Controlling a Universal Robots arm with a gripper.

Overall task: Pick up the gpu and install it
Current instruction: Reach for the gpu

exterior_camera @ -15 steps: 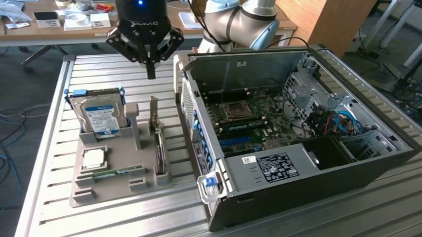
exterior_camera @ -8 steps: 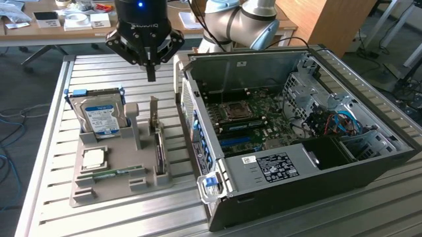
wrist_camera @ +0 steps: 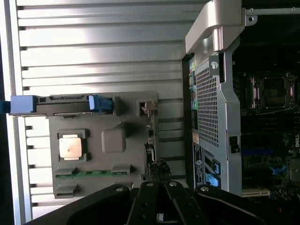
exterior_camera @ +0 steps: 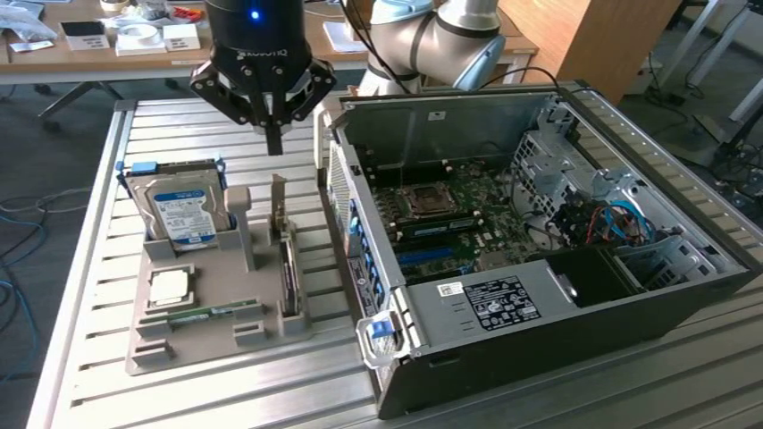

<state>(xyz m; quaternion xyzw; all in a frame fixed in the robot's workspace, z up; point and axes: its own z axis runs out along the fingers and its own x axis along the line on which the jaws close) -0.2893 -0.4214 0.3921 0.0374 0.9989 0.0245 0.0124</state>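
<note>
A big silver metal table with long grooves [exterior_camera: 179, 134] holds everything. On it, toward the exterior view's right, lies a large black computer case [exterior_camera: 537, 357] with its side off, so the green board inside [exterior_camera: 477, 206] shows.

The black robot gripper [exterior_camera: 274, 147] hangs over the table just beside the case. Its jaws are pressed tight together and hold nothing.

Under it sits a flat grey plastic holder [exterior_camera: 203, 344] with slots for parts. A silver hard drive with a blue and white label [exterior_camera: 185, 214] stands in one slot.

The gpu, a thin dark card with a long pale metal strip at one end [exterior_camera: 288, 273], stands on its edge in the slot nearest the case. The gripper is right above the strip end, close but not touching.

A small square silver chip [exterior_camera: 171, 286] and a slim green memory stick [exterior_camera: 214, 313] lie in the holder too.

I think this is the reaching step: the card is not picked up yet. To take it, the jaws would need to open and come straight down over its thin top edge.
</note>
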